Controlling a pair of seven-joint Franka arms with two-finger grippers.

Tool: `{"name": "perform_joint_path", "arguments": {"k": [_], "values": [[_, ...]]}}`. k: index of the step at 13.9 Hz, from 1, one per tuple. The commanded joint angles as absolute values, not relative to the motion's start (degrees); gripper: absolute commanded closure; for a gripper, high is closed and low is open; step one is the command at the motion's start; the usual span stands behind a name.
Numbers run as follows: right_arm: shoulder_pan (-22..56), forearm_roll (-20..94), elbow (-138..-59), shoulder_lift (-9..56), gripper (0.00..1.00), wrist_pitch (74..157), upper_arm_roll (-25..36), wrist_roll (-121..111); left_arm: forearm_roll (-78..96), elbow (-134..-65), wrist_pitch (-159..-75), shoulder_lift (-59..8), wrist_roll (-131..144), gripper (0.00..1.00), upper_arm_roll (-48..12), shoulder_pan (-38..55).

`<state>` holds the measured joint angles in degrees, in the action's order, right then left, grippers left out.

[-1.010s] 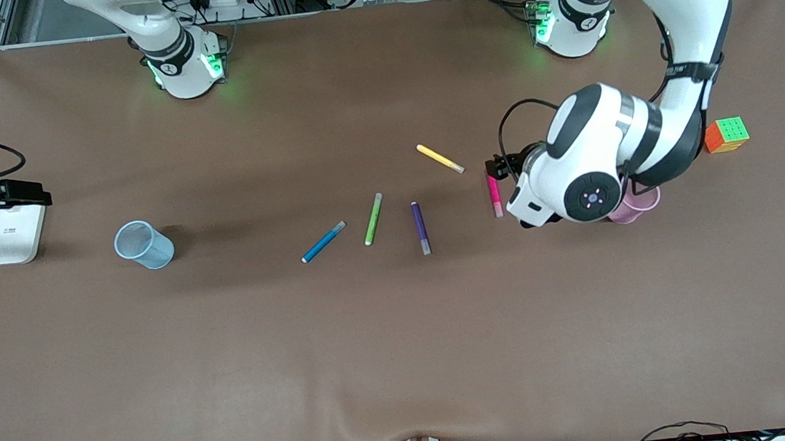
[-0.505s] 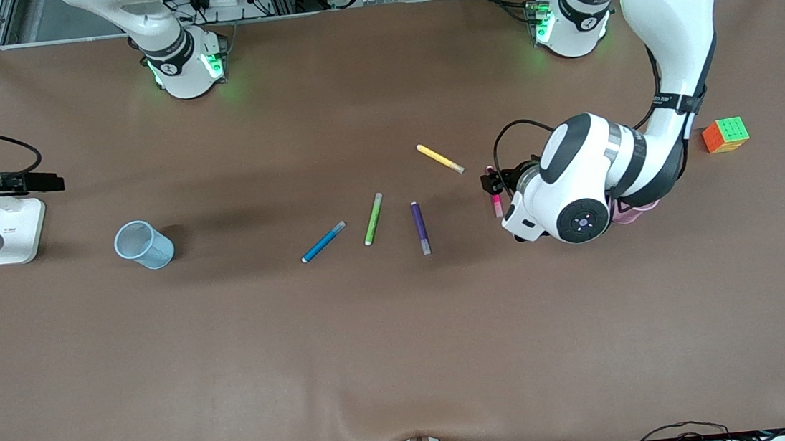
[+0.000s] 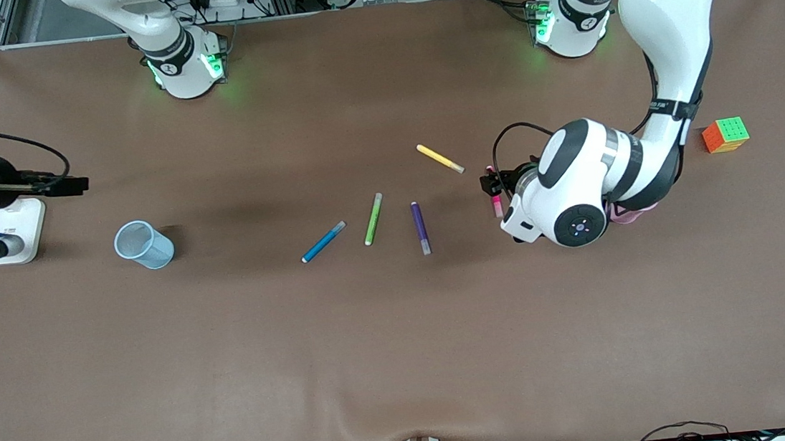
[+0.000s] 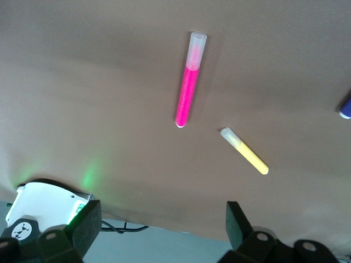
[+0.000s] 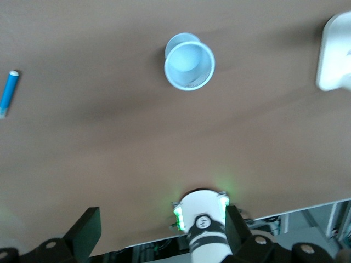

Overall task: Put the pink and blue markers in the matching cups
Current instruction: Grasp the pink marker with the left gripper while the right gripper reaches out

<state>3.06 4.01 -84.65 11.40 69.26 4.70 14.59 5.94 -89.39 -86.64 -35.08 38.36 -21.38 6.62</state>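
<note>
- Movement over the last second is what we notice first: the left gripper has come down and slid toward the pink marker, so that the wrist now hides most of the marker and of the pink cup in the front view.
- We also see that the right gripper has swung in from the table's edge toward the blue cup, though it is well short of it.
- We judge from this that both arms are on approach, with no marker lifted and neither cup filled.
- We see the left arm reach out from its base, elbow high, forearm bent back and its wrist low over the table; in its wrist view the fingers stand wide apart and empty, with the pink marker lying flat ahead of them and the yellow marker just beside it.
- We find the right arm held high near the white block, its claw wide open and holding nothing, with the blue cup upright in its wrist view.
- We place the blue marker flat in mid-table, beside the green marker and purple marker, well apart from the blue cup.
- We note a colour cube toward the left arm's end, out of play.
</note>
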Motion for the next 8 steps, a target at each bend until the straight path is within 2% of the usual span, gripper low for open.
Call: {"name": "perform_joint_path", "arguments": {"k": [1, 5, 8], "values": [[4.9, 6.4, -89.0, 8.4, 0.0, 70.9, 4.7, 21.9, 6.6, -88.6, -87.0, -36.8, 38.1, 0.0, -21.4, 6.7], [5.5, 6.4, -96.5, 3.9, 0.0, 76.5, 3.2, 24.9, 6.8, -88.8, -90.6, -39.7, 37.9, 0.0, -21.3, 6.5], [5.8, 6.4, -97.7, 3.1, 0.0, 77.5, 3.1, 25.9, 6.8, -88.9, -93.7, -41.3, 34.1, 0.0, -21.3, 6.3]]}}
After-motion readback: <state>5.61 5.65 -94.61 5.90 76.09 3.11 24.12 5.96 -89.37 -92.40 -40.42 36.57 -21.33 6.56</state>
